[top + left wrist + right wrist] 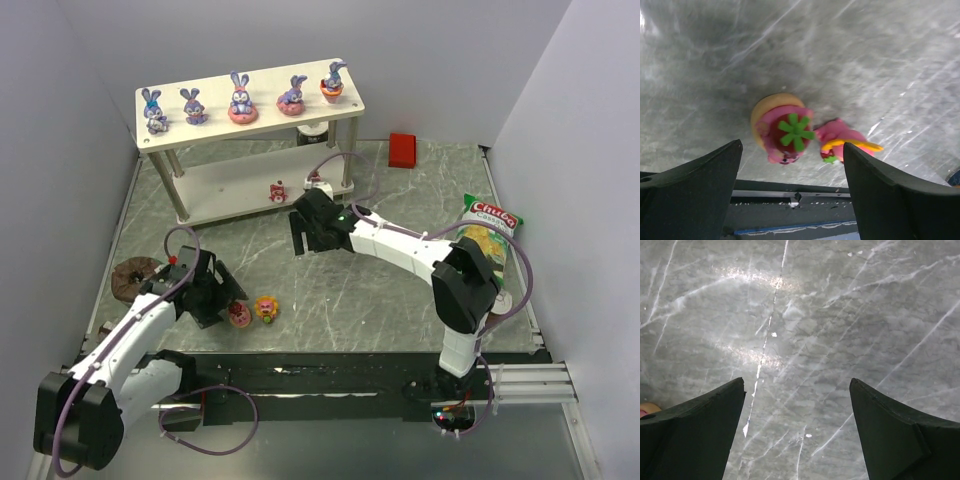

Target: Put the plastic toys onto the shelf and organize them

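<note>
The shelf (215, 126) stands at the back left. Five purple-blue bunnies (241, 98) line its top board. A red-pink toy sits at the lower board's right front. Two toys lie on the table near the front: a pink one (239, 315) and an orange-yellow one (266, 308). In the left wrist view, one has a green star top (789, 131); the other lies tipped (845, 140). My left gripper (222, 303) (792, 146) is open just left of them. My right gripper (303, 243) (797, 382) is open over bare table.
A brown ring cake (130, 273) sits at the left edge behind my left arm. A red block (402, 149) lies at the back right. A snack bag (487, 225) lies at the right by my right arm. White walls close in three sides.
</note>
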Action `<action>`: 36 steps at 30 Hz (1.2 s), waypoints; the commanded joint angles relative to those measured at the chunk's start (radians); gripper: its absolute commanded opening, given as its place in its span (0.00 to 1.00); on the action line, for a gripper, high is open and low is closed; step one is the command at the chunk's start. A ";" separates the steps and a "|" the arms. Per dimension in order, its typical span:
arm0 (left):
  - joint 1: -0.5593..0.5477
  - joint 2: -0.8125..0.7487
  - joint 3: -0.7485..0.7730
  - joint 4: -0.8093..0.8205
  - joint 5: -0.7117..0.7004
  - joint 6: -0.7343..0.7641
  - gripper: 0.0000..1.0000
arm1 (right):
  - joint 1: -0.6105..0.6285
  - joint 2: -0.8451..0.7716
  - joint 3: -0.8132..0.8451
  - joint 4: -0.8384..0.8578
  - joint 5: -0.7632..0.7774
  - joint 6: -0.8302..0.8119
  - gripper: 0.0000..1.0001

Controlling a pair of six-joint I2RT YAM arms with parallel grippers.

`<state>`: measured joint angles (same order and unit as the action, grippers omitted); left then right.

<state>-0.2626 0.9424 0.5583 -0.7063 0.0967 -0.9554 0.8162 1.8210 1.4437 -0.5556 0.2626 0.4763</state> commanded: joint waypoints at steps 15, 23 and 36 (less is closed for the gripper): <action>-0.030 0.193 0.064 -0.010 -0.001 0.004 0.74 | -0.064 -0.060 -0.078 0.016 -0.042 0.099 0.90; -0.033 0.234 0.144 -0.038 -0.069 0.052 0.25 | -0.098 -0.063 -0.082 0.029 -0.068 0.111 0.89; -0.032 0.340 0.321 0.016 -0.155 0.194 0.01 | -0.104 -0.068 -0.039 0.005 -0.051 0.097 0.88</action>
<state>-0.2943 1.2419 0.8154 -0.7189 -0.0124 -0.8257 0.7193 1.8004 1.3579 -0.5457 0.1905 0.5686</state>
